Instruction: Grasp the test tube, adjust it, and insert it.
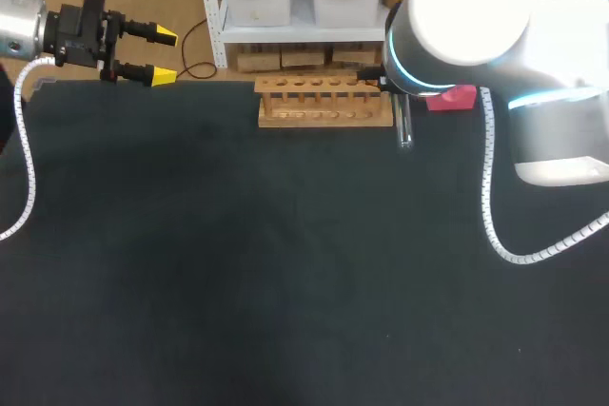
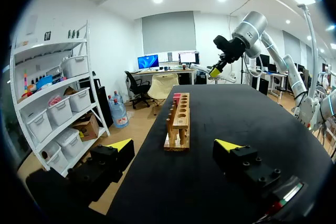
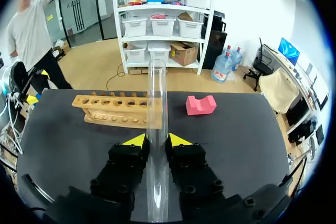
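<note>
Right wrist view, clear test tube (image 3: pixel 157 93), long, straight, clamped in right tool (image 3: pixel 157 140), left tool (image 2: pixel 174 144) spread wide

The left arm (image 1: pixel 19 24) comes in level from the left side, wrist horizontal. The left fingers (image 1: pixel 164 37) point sideways and are spread wide apart. The right arm (image 1: pixel 495 35) bends in from the right, its white wrist joint raised above the tabletop (image 1: pixel 238 263). The right fingers (image 3: pixel 137 141) angle downward and stand close together, pressing the test tube (image 3: pixel 156 87) from both sides. The tube runs out ahead of their tips and back between them.
</note>
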`<action>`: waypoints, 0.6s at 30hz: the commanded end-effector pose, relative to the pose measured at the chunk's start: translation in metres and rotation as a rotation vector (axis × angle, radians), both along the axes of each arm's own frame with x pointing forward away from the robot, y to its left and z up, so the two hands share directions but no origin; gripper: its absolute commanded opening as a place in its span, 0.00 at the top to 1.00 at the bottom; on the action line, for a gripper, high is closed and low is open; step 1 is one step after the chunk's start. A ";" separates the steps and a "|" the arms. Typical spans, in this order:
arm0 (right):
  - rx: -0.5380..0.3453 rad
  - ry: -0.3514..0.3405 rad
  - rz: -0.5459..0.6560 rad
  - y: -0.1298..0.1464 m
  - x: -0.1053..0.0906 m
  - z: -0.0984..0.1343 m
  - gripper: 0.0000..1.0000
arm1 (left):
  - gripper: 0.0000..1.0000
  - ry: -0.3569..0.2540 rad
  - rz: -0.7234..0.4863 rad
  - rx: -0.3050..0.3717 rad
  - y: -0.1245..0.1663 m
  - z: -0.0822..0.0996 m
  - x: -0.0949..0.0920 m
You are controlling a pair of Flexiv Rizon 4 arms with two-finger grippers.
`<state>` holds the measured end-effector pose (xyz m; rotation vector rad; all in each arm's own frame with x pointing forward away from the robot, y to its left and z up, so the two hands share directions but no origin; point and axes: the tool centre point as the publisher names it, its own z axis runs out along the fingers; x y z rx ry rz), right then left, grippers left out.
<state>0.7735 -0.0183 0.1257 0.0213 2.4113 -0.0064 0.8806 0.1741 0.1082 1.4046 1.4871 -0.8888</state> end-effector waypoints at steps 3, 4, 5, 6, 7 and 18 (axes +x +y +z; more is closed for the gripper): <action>-0.005 -0.006 -0.041 0.017 0.016 -0.014 1.00 | 0.00 -0.001 -0.001 0.001 0.000 0.000 0.001; -0.010 -0.007 -0.053 0.019 0.018 -0.016 1.00 | 0.00 -0.001 -0.001 0.001 0.000 0.000 0.001; -0.013 -0.010 -0.059 0.021 0.020 -0.017 1.00 | 0.00 -0.001 -0.001 0.001 0.000 0.000 0.001; -0.015 -0.010 -0.061 0.023 0.023 -0.019 1.00 | 0.00 -0.001 -0.001 0.001 0.000 0.000 0.001; -0.008 -0.009 -0.066 0.024 0.025 -0.022 1.00 | 0.00 -0.001 -0.001 0.001 0.000 0.000 0.001; 0.010 -0.001 -0.066 0.041 0.044 -0.044 1.00 | 0.00 -0.001 -0.001 0.001 0.000 0.000 0.001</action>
